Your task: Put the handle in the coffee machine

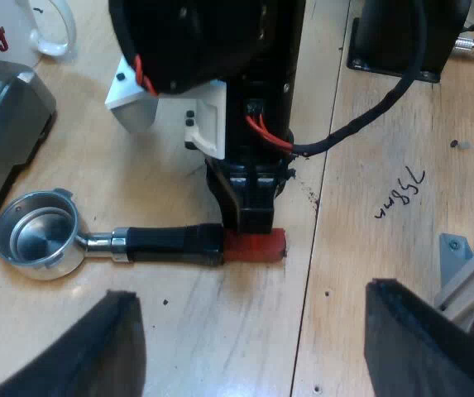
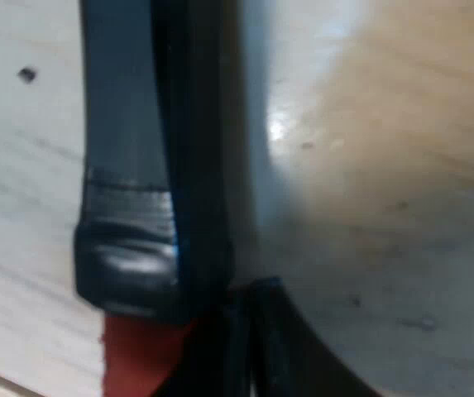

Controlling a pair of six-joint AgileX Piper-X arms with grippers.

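The metal holder lies flat on the wooden table, its round basket (image 1: 34,237) open upward and its dark handle (image 1: 170,242) ending in a red tip (image 1: 261,246). My right gripper (image 1: 249,217) stands straight down on the spot where the dark handle meets the red tip, touching it. Close up, the dark handle (image 2: 137,165) and red tip (image 2: 133,360) lie right against my right gripper (image 2: 253,347). My left gripper (image 1: 261,351) hangs above the table a short way off from the handle, open and holding nothing.
A corner of the espresso machine (image 1: 1,124) stands close to the holder's basket. A white mug (image 1: 42,29) with red letters sits beyond it. A black arm base (image 1: 402,37) and a metal bracket (image 1: 468,273) stand on the table past the handle's red tip.
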